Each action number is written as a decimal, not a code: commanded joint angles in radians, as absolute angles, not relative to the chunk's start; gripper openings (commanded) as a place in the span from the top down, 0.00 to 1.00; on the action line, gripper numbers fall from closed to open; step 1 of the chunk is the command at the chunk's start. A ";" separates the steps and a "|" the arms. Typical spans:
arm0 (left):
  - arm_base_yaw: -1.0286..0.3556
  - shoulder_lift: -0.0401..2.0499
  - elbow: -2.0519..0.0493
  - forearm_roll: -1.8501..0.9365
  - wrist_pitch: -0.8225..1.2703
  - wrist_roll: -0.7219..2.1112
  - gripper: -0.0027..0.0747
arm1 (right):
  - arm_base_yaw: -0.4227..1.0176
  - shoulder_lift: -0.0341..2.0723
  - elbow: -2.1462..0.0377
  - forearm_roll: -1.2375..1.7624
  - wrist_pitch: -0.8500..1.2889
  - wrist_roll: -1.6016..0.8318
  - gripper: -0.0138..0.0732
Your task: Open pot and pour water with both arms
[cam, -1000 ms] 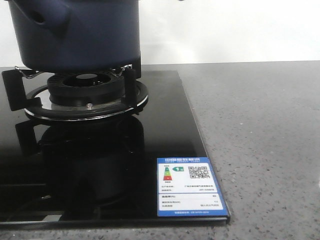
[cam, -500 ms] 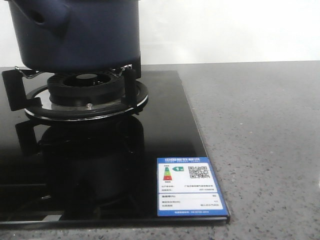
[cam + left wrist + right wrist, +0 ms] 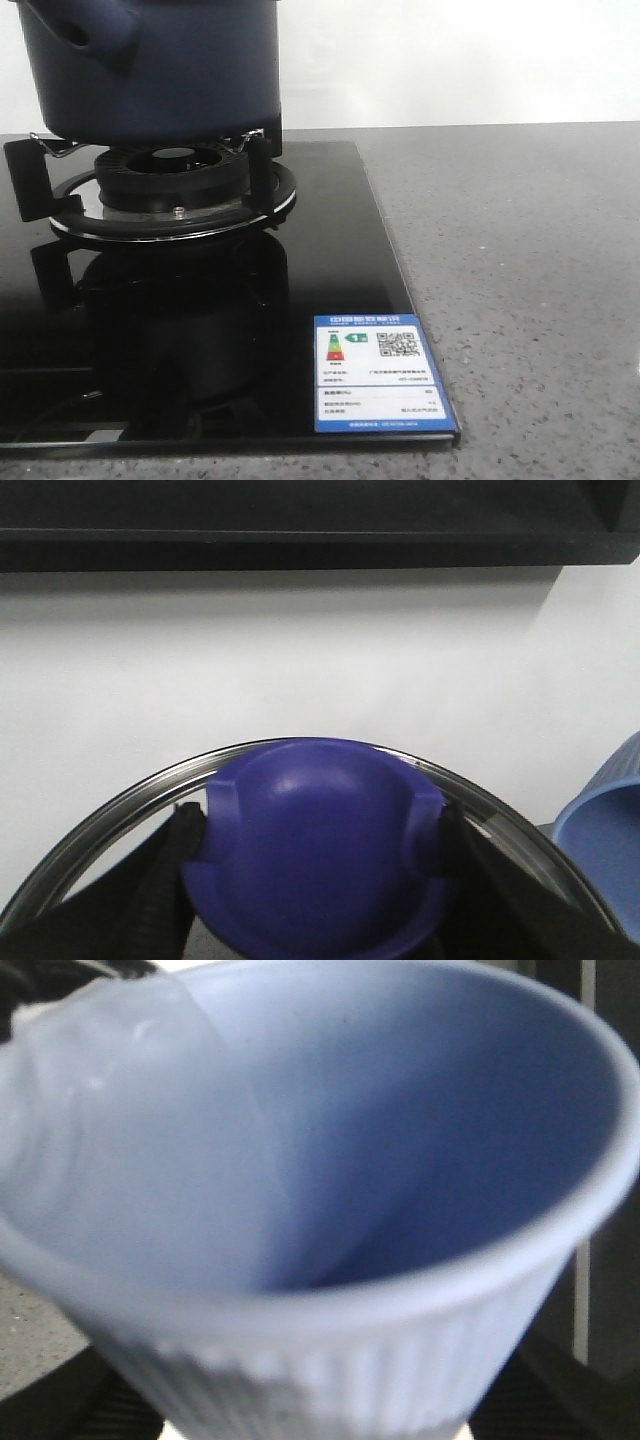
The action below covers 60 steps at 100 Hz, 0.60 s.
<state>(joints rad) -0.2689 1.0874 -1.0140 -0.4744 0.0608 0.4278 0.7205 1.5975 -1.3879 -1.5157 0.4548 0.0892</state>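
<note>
Toward the far left corner of the tabletop (image 3: pixel 520 260) sits the pot (image 3: pixel 160 70), resting on the burner grate (image 3: pixel 170 190) of the black glass hob (image 3: pixel 330 260). You see only its dark blue wall and the stubby side handle with its hole; the rim is cut off by the top of the front view, so you cannot tell from there whether it is covered.

Compared with the front pictures from the last second, nothing on the hob has shifted: the pot, the grate and the energy label (image 3: pixel 378 373) at the hob's near right corner all lie as they did. I judge from this that whatever is going on happens above the pot and has not disturbed it, which is good for a pour.

Your left pincer (image 3: pixel 315 880) is closed around a rounded blue knob (image 3: pixel 320 840), one finger pressed against each side of it. The knob sits on a glass lid (image 3: pixel 110 820) with a metal rim, and behind the lid you see plain wall, so the lid looks lifted and tipped rather than seated. That would leave the pot open.

Your right pincer is hidden: its wrist view is filled by the light-blue ribbed cup (image 3: pixel 320 1210), very close and blurred. The cup appears to be carried there, but how the jaws stand cannot be told. Whether it holds water is not clear either. The same cup shows at the edge of the left wrist view, near the lid.
</note>
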 commanded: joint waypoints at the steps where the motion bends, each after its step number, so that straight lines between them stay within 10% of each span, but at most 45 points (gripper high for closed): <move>1: -0.267 1.062 -1.059 -0.477 -0.039 0.427 0.54 | 0.724 1.553 -1.430 -1.613 0.458 0.084 0.45; 60: -0.267 1.062 -1.059 -0.477 -0.036 0.427 0.54 | 0.724 1.553 -1.430 -1.747 0.464 0.084 0.45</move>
<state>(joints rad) -0.2689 1.0874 -1.0140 -0.4744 0.0608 0.4278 0.7205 1.5975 -1.3879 -1.6916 0.4467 0.0875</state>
